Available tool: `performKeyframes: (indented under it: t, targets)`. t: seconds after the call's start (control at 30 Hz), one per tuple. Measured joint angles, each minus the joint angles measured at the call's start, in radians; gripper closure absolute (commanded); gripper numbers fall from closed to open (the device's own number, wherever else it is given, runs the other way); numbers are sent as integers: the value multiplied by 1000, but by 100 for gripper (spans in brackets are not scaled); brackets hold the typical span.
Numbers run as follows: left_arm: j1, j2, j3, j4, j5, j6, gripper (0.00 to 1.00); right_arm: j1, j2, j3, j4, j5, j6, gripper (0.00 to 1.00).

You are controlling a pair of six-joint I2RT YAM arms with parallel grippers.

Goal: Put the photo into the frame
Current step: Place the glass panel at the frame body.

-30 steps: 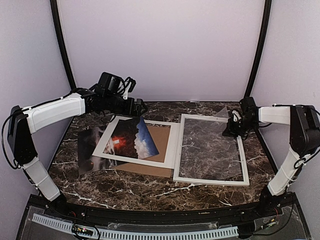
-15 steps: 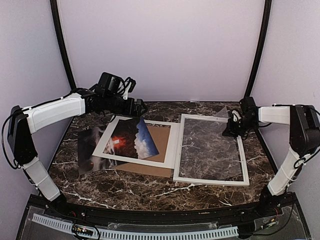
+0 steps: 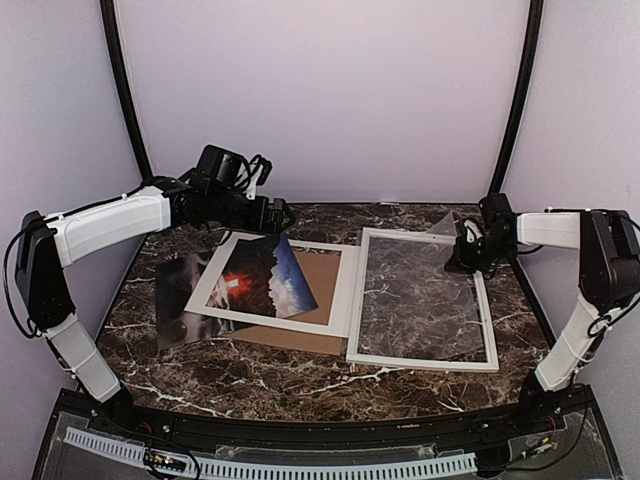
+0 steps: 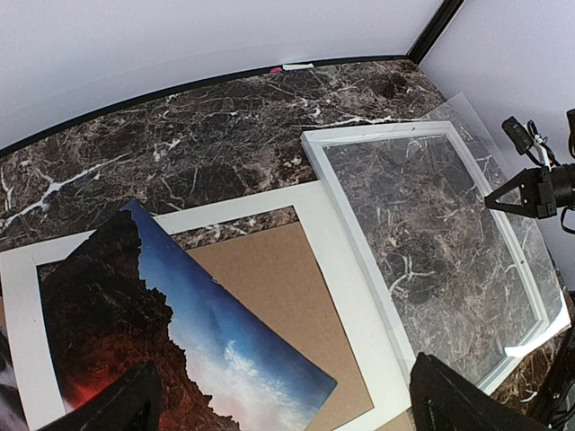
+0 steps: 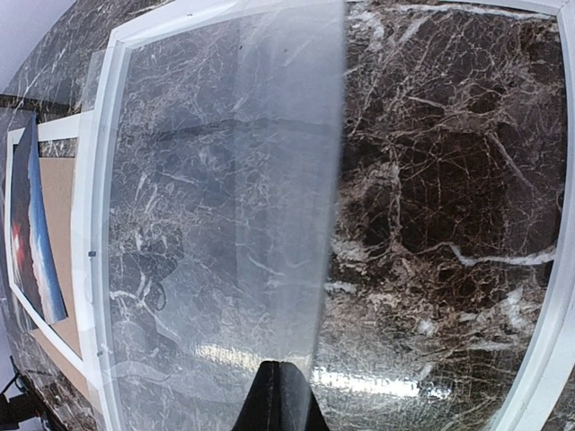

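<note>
My left hand hangs at the upper left of the top view with its fingers spread as wide as they go and nothing between them, just above the far corner of the photo. The photo lies left of centre, skewed, resting on the white mat board, with the brown backing board showing through the mat's window to its right. The frame lies flat on the marble worktop in the right half of that view, just beside the mat, and the photo is not in it. My right hand is at the frame's far right side, fingers pinched tight on the edge of the clear plastic sheet, which slants over the frame's opening.
</note>
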Motion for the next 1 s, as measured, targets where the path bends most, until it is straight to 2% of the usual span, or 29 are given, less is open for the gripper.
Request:
performKeyframes:
  t: [1.0]
  targets:
    - [0, 8, 0, 0, 0, 0, 1, 0, -2, 8, 32, -34, -8, 100]
